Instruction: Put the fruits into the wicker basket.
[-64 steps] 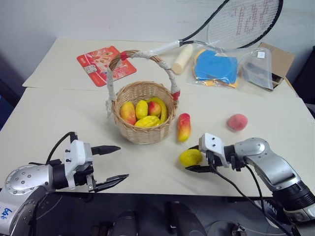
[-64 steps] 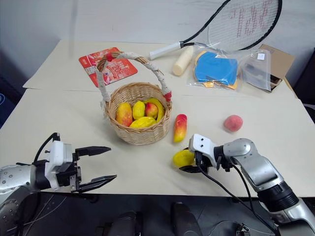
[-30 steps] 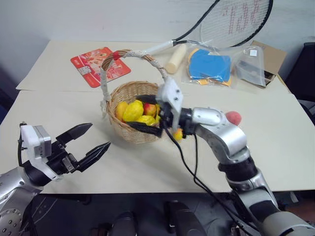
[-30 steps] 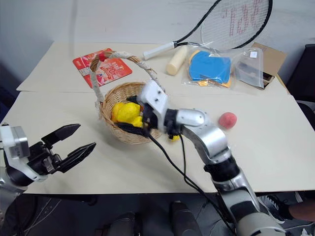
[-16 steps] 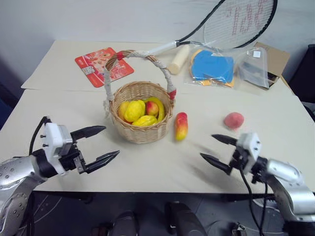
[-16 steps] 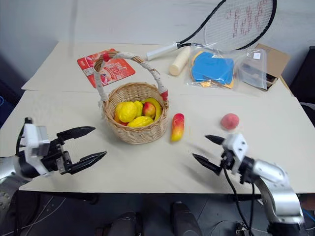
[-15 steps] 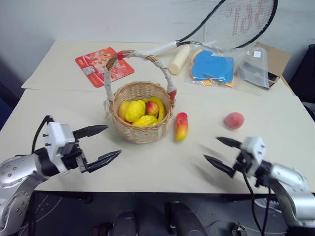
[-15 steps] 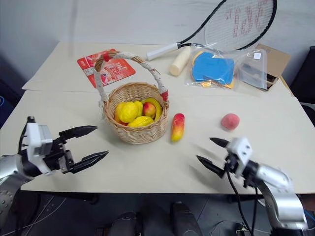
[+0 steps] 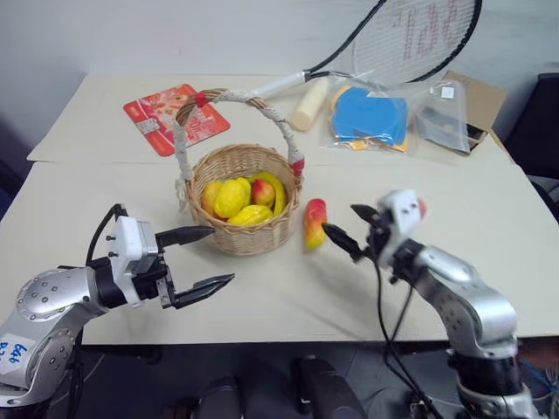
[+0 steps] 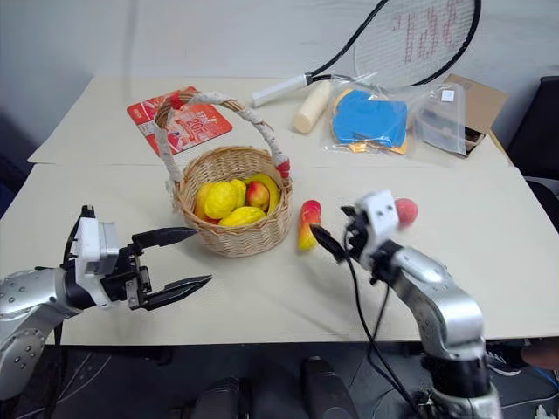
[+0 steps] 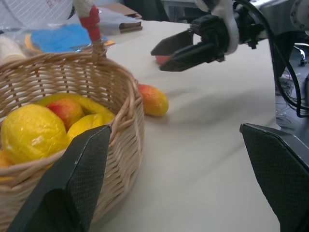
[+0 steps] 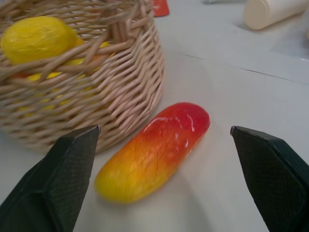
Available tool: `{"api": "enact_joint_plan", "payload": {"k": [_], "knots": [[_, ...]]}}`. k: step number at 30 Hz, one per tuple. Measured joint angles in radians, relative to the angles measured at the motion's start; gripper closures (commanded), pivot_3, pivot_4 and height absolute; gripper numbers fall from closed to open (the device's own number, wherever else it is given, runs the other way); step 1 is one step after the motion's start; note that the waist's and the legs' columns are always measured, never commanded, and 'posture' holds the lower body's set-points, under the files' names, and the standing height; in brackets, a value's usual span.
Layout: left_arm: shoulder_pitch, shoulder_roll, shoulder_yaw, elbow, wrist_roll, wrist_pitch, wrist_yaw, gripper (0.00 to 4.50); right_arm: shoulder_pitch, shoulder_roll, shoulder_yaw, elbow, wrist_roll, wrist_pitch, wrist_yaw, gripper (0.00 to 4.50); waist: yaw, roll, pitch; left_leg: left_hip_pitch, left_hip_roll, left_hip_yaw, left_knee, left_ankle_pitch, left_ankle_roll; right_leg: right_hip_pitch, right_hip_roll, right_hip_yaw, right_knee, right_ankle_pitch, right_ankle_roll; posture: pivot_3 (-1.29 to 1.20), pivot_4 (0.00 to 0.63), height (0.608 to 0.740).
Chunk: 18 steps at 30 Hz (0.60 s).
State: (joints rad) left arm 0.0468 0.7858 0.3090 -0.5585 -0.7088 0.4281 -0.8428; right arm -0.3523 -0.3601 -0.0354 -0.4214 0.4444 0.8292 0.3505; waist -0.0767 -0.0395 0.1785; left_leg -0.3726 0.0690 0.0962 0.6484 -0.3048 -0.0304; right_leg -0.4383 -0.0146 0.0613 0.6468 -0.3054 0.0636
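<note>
racket (image 9: pixel 410 35), red packet (image 9: pixel 170 116) – blue bagged item (image 9: pixel 371 116) on table (image 9: pixel 105 209)

Head pair: high, facing forward and down over the cream table (image 9: pixel 262 305), both sharing the round tan wicker basket (image 9: pixel 249 234). Left wrist camera: low, close beside that basket, facing across to the right gripper (image 11: pixel 186 48). Right wrist camera: close, aimed at the elongated red-and-yellow mango (image 12: pixel 152 152) just beside the basket wall, a stretch both wrist views share.

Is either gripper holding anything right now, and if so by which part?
Nothing is held. The right gripper is open beside the mango; the left gripper is open and empty.
</note>
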Motion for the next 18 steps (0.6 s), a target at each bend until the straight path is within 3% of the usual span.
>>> {"api": "enact_joint_plan", "payload": {"k": [7,15,18], "knots": [[0.053,-0.002,0.03,-0.031,0.0,0.009,0.028,0.0,-0.087,0.059,0.104,0.071,-0.123,0.097,-0.167,0.03,0.003,0.0,0.0,-0.005,0.0,0.003,0.001,0.001,-0.001,-0.006,-0.001,0.0,-0.001,0.0,0.0,0.0,0.15,0.74],[0.074,-0.003,0.065,-0.062,0.0,0.01,0.057,0.0,-0.177,0.129,0.175,0.16,-0.151,0.16,-0.174,0.03,-0.008,-0.001,-0.001,-0.002,-0.001,0.003,0.001,0.001,-0.001,-0.005,0.003,0.002,0.006,0.0,0.0,0.0,0.15,0.74],[0.075,-0.003,0.069,-0.062,0.0,0.01,0.06,0.0,-0.21,0.154,0.148,0.188,-0.145,0.216,-0.178,0.03,-0.008,-0.002,-0.001,-0.001,-0.001,0.002,0.001,0.002,-0.002,-0.005,0.003,0.002,0.007,0.0,-0.001,0.0,0.15,0.74]]}}
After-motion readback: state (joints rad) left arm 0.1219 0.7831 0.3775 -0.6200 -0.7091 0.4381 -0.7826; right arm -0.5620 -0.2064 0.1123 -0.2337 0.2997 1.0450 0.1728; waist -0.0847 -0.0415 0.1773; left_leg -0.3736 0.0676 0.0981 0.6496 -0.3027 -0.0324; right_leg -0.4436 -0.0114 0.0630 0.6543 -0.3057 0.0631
